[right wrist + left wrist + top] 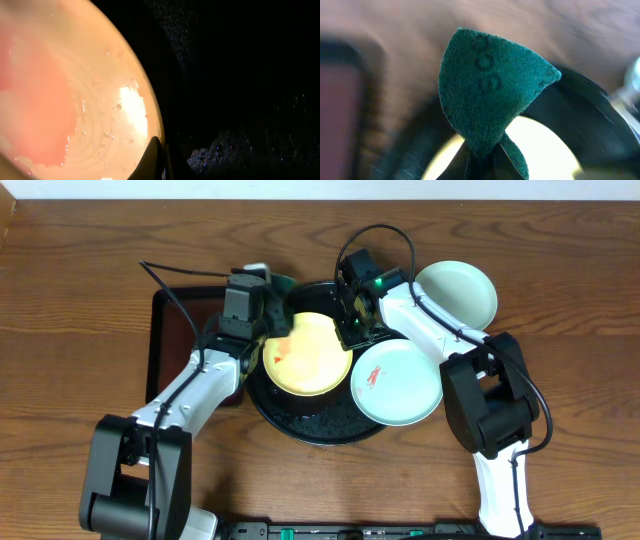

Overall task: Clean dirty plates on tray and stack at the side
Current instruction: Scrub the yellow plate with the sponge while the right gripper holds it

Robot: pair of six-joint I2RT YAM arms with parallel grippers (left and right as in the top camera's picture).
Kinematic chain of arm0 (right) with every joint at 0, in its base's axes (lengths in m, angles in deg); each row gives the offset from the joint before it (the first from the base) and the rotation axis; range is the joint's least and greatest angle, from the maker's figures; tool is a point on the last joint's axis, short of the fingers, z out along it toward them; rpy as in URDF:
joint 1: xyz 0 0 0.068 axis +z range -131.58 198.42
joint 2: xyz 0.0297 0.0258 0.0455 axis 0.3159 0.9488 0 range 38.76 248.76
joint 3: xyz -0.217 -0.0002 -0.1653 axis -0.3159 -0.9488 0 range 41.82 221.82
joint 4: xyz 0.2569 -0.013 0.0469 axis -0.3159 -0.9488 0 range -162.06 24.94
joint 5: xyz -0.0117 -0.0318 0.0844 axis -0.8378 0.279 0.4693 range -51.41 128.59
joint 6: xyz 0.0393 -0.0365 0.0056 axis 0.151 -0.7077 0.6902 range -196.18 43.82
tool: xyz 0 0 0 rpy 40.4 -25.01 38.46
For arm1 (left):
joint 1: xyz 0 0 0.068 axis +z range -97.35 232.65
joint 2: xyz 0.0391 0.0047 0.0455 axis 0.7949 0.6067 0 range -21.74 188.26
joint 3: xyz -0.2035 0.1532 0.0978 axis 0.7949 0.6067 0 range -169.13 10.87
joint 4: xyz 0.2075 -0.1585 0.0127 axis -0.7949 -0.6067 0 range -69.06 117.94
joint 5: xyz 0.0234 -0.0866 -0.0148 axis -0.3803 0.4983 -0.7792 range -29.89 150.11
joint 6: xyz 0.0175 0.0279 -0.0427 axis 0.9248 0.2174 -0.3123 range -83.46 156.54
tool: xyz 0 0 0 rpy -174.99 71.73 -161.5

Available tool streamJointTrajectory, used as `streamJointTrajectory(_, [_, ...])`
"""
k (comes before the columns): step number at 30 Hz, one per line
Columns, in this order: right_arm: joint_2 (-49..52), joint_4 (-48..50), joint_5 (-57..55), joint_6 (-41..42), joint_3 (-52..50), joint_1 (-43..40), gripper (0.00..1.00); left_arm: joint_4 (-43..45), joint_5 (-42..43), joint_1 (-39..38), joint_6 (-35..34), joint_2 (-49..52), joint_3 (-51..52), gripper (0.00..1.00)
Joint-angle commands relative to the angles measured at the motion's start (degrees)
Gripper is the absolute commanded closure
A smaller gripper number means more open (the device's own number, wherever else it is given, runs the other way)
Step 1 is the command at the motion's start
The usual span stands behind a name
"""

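The pale yellow plate (312,358) lies on the black round tray (300,423) and has a red-orange smear on its left side. My right gripper (350,326) is shut on the yellow plate's far right rim, and the right wrist view shows the jaws (161,152) pinching the plate's edge (75,100). My left gripper (270,315) is above the plate's far left edge, shut (485,161) on a green scouring pad (490,90). A mint plate with a red smear (397,380) overlaps the tray's right rim. Another mint plate (456,292) lies on the table, off the tray.
A rectangular reddish-brown tray (172,340) lies left of the black tray, under my left arm. Black cables loop above both wrists. The wooden table (560,400) extends on every side.
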Motion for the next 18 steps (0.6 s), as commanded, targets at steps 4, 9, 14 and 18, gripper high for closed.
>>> streamJointTrajectory(4, [2.3, 0.4, -0.7, -1.0, -0.2, 1.0, 0.99, -6.5, 9.2, -2.5, -9.7, -0.3, 0.6, 0.93])
streamJointTrajectory(9, [2.3, 0.9, -0.7, 0.0, -0.2, 1.0, 0.99, -7.5, 4.9, -3.7, -9.7, 0.7, 2.4, 0.93])
streamJointTrajectory(14, [2.3, 0.3, -0.7, 0.0, -0.2, 1.1, 0.99, -8.8, -1.3, -3.6, -9.2, 3.6, 2.4, 0.93])
streamJointTrajectory(18, [2.3, -0.2, -0.7, 0.0, -0.2, 1.0, 0.99, -9.0, -5.8, -3.6, -6.5, 6.5, 2.4, 0.93])
